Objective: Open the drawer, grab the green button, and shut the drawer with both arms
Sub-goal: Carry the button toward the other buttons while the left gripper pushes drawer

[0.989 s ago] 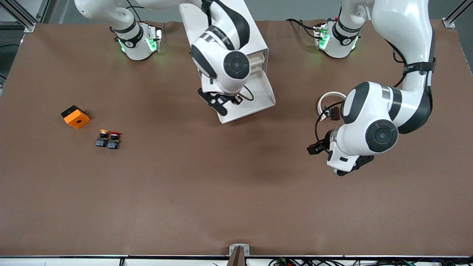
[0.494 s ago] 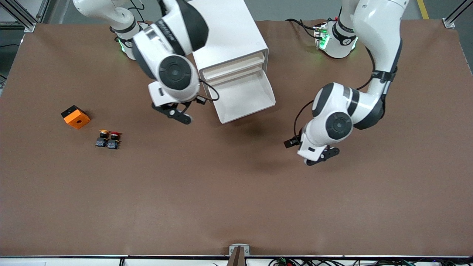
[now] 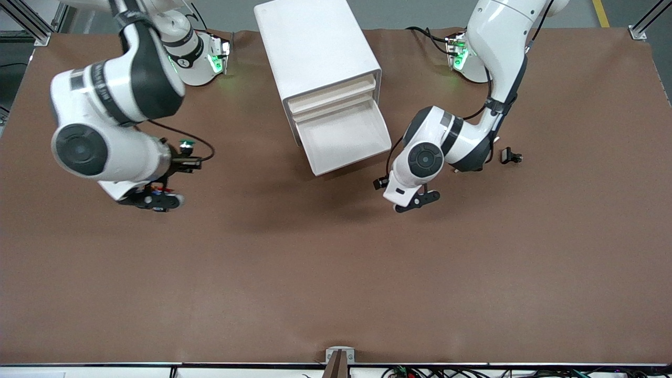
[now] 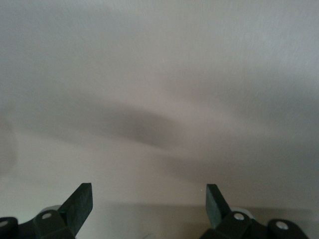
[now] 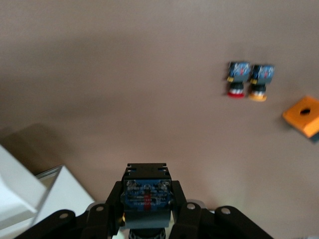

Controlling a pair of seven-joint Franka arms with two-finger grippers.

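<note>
The white cabinet [image 3: 315, 47] stands between the arm bases, and its lower drawer [image 3: 350, 159] is pulled out with nothing showing in it. My right gripper [image 3: 185, 157] is shut on the button [image 3: 185, 142], whose green cap shows beside the hand. It hangs over the table toward the right arm's end. The right wrist view shows the button's dark body with a blue label [image 5: 147, 195] clamped between the fingers [image 5: 112, 201]. My left gripper [image 3: 389, 190] hovers just off the drawer's front corner, open. Nothing lies between its fingertips [image 4: 82, 196].
A red-capped button [image 5: 236, 79] and a yellow-capped button [image 5: 260, 81] lie side by side on the brown mat, with an orange block [image 5: 303, 114] beside them; the right arm covers them in the front view. A small black part [image 3: 510, 156] lies near the left arm.
The right arm swung from over the open drawer to the right arm's end of the table, carrying the green button. The left arm moved in toward the drawer's front corner.
</note>
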